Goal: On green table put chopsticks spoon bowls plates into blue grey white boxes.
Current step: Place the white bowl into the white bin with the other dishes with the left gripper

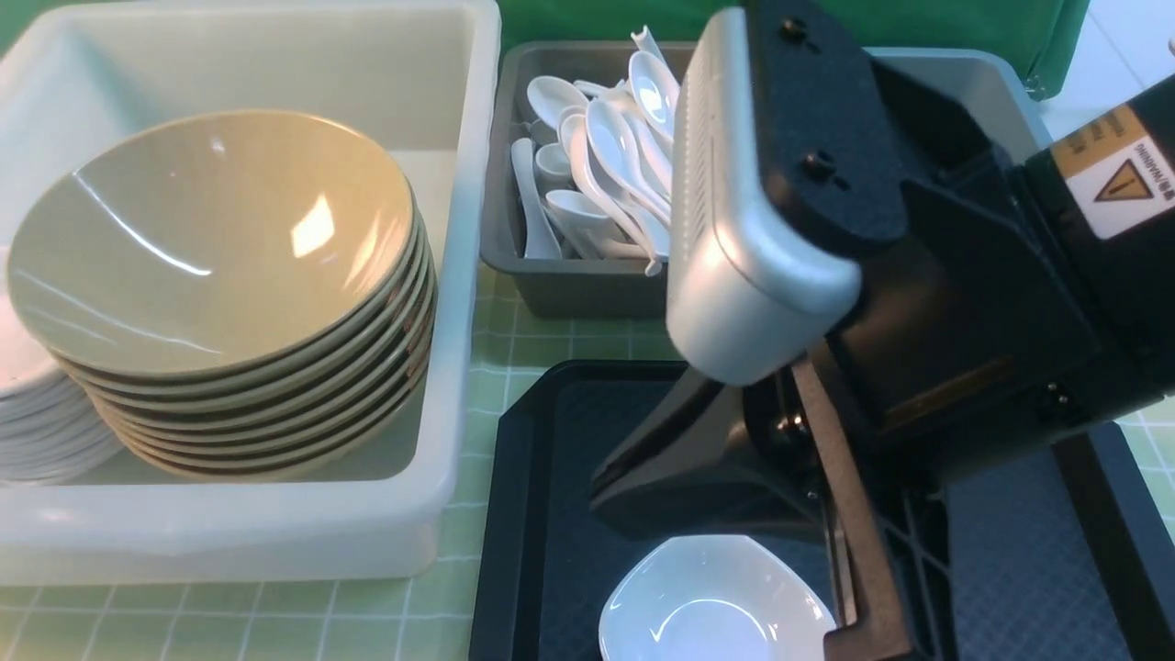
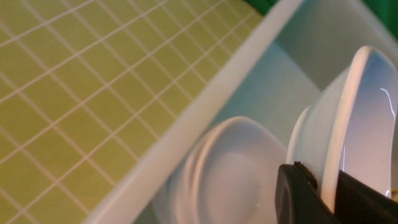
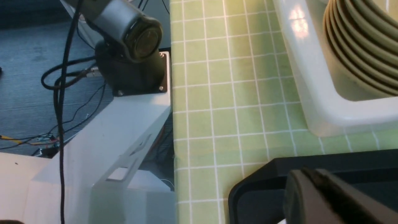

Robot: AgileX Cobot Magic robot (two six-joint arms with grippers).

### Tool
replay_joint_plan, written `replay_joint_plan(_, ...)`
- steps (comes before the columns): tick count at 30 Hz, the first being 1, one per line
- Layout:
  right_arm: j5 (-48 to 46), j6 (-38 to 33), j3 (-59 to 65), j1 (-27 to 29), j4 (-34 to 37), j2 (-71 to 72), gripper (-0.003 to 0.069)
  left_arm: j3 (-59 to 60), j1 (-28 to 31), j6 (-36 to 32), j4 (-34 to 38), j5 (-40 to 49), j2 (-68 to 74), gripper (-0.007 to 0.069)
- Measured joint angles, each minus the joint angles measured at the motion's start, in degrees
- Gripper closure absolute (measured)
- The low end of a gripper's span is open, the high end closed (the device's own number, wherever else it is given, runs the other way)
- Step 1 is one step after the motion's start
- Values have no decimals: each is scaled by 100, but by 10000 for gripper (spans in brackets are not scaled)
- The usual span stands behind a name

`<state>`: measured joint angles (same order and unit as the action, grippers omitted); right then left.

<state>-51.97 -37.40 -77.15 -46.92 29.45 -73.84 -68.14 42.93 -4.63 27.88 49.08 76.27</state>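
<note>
white bowl (image 2: pixel 367 124) hangs clamped in your left pincer (image 2: pixel 326 199) over the white box (image 2: pixel 199 124); lower it, then release. right pincer (image 1: pixel 858 633) is closed on nothing, high above the white dish (image 1: pixel 707 606).

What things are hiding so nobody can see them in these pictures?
- Front view: the right arm covers most of the blue-grey box, so its contents are hidden.
- Front view: the bottom edge cuts off the white bowl.
- Front view: the left edge cuts off the white plates.
- Left wrist view: the left hand shows only fingertips, pinching a white dish.
</note>
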Motion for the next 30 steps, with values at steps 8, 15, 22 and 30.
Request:
replay_joint_plan(8,6,2,5,0,-157,0,631,19,-245,463,-520,55,665,607)
replay_joint_plan(15,2,89,5,0,-283,0,624,19,-388,842,-787,50,816,535)
replay_joint_plan(22,63,1112,69,0,-1044,-68,619,1,-478,1380,-956,269,993,235)
replay_joint_plan(30,163,1776,582,596,-1423,-114,613,1,-608,1540,-1451,565,667,-37)
